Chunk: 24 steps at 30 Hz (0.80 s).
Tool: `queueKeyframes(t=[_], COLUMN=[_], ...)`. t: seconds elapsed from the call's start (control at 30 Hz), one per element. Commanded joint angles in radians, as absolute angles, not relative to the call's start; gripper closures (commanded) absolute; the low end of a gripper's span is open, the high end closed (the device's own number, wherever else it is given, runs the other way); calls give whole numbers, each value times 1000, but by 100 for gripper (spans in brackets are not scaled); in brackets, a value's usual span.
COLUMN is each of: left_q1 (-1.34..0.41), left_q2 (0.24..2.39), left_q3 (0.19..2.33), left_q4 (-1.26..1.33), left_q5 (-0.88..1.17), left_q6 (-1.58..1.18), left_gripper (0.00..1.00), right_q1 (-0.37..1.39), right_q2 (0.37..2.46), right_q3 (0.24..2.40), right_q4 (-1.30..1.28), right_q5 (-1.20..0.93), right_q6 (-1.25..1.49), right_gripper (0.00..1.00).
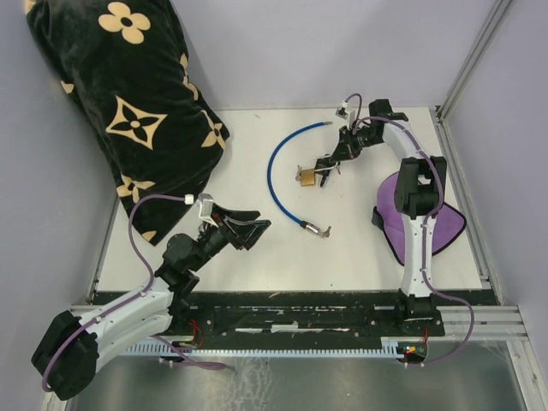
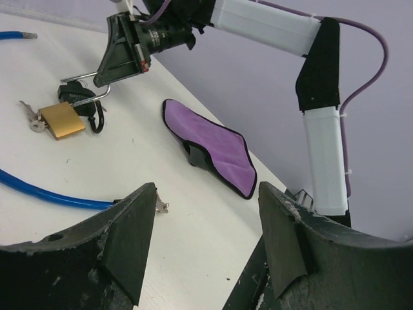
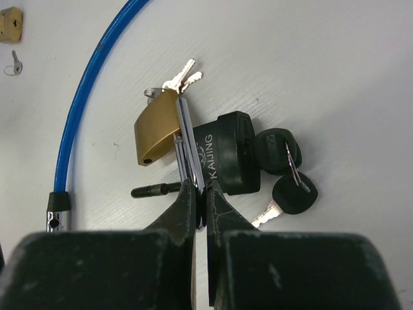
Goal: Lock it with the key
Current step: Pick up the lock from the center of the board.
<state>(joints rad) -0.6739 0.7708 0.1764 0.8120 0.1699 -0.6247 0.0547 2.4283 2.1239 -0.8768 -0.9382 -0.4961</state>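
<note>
Pillow (image 1: 137, 103) is taking up the far-L corner of the table (image 1: 257, 274). Blue cable (image 1: 270, 175) is arcing across the centre, fencing the L side off from the locks. R gripper (image 3: 205, 190) is pinching the brass padlock (image 3: 155, 129) shackle, w/ black lock (image 3: 226, 161) & 2 black-headed keys (image 3: 293, 194) crowding just beside it. R arm (image 1: 419, 184) is blocking approach from the far R. Purple cloth (image 1: 452, 229) is covering the R edge. Open tabletop is lying btwn L gripper (image 1: 255, 231), jaws gaping, & cable's near end.

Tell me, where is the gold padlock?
In the top view, the gold padlock lies near the middle of the table, inside the curve of the blue cable, its shackle pinched by the right gripper.
</note>
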Motion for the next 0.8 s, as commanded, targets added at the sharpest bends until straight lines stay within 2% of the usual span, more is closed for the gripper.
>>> queueKeyframes(t=[0.0, 0.17, 0.47, 0.77], left_q1=[-673, -672, -672, -673], left_q2=[774, 780, 898, 917], left_q3=[232, 252, 257, 252], left_q4=[821, 811, 942, 960], left_q5=[202, 204, 232, 243], left_q6=[-671, -679, -732, -735], left_gripper=[30, 30, 30, 30], right_q1=[52, 49, 56, 87], right_q2=[2494, 2510, 2364, 2083], right_q3=[2193, 2200, 2180, 1935], right_q4=[-825, -807, -666, -404], right_q5=[-912, -914, -1008, -1054], right_q6=[-332, -331, -305, -128], right_gripper=[98, 98, 98, 98])
